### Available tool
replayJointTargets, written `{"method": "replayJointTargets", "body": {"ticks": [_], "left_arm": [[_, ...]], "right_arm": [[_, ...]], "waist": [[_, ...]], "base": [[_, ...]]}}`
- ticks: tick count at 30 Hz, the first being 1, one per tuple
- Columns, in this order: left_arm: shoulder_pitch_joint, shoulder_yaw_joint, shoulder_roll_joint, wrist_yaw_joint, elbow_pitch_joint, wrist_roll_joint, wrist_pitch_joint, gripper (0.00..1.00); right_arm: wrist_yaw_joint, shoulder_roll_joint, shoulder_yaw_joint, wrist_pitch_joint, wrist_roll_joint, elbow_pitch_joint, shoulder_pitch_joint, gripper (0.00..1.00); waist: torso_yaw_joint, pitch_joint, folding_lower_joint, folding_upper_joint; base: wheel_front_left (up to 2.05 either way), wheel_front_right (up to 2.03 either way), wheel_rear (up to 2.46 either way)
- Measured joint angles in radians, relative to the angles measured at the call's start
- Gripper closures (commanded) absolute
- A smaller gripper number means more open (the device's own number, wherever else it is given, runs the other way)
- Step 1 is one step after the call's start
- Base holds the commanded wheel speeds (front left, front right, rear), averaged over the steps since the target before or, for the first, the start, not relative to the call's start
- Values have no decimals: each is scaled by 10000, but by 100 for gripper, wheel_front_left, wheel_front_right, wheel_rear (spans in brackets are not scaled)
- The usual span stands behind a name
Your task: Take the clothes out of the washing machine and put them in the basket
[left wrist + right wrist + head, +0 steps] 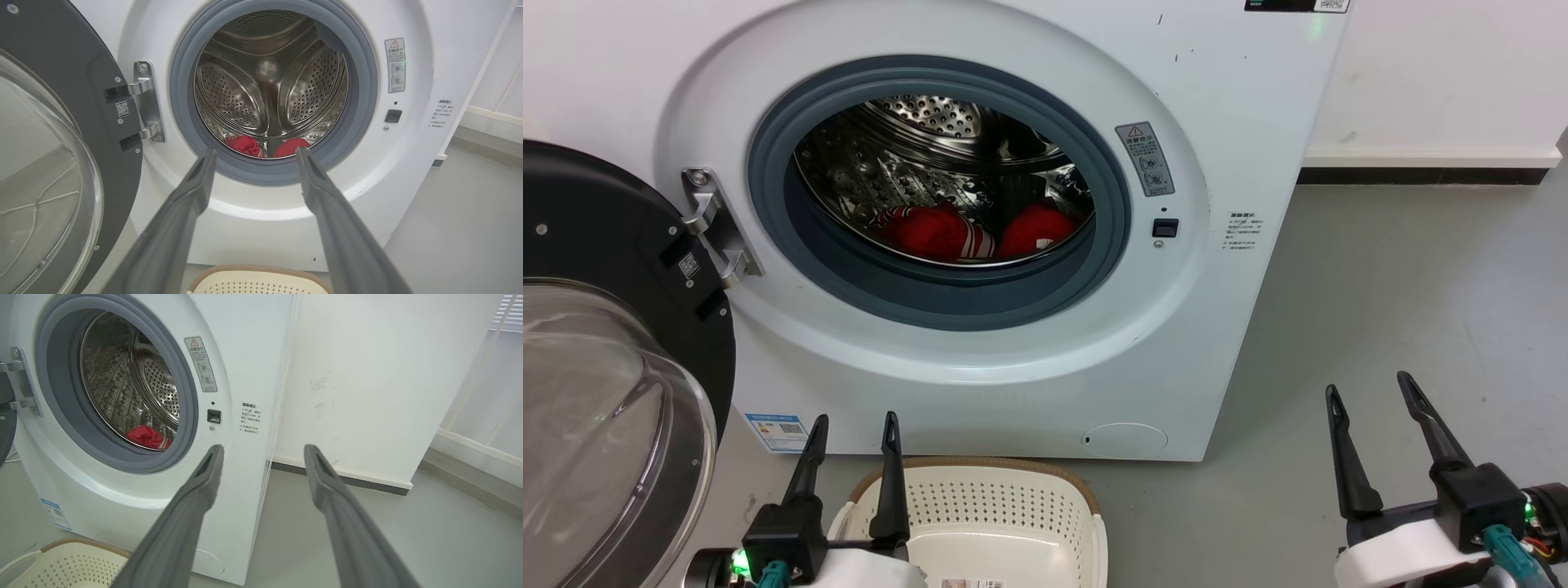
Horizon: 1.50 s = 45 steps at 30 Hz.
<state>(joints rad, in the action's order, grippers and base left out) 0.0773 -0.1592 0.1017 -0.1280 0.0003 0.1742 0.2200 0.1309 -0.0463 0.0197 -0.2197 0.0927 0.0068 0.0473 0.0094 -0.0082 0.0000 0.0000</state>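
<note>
The white washing machine stands with its porthole uncovered. Two red clothes lie at the bottom of the steel drum: a striped one on the left and a plain one with a small white label on the right. In the left wrist view both clothes peek over the grey seal; the right wrist view catches a red one. The cream basket sits on the floor in front of the machine. My left gripper hangs open over the basket's left rim. My right gripper is open over bare floor, right of the machine.
The black-framed glass door is swung wide to the left, close beside my left arm. Grey floor stretches to the right of the machine, up to a white wall with a dark skirting.
</note>
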Motion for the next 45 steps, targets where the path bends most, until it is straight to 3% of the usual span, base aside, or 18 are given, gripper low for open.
{"method": "replayJointTargets", "body": {"ticks": [11, 17, 23, 32, 45], "left_arm": [[103, -349, 150, -268, 232, -886, 213, 0], [187, -278, 109, -316, 282, -1060, 311, 0], [272, 65, -92, -88, 320, -1208, 403, 0], [358, 176, -186, 290, 602, -1455, 430, 0], [360, 265, -196, 491, 640, -1647, 430, 0]], "right_arm": [[2, -8, -98, -215, 721, 90, 148, 0], [2, -23, 65, -313, -259, 640, 194, 0], [2, -27, 297, -414, -828, 1189, 171, 0], [2, -27, 431, -435, -734, 1404, 117, 0], [2, -27, 648, -435, -752, 1691, -58, 0]], "waist": [[13, -65, 0, 0], [22, -99, 0, 0], [5, -118, 0, 0], [-57, -89, 0, 0], [-313, -1, 0, 0]], "base": [[0, 0, 0], [0, 0, 0], [0, 0, 0], [0, 0, 0], [0, 0, 0]]}}
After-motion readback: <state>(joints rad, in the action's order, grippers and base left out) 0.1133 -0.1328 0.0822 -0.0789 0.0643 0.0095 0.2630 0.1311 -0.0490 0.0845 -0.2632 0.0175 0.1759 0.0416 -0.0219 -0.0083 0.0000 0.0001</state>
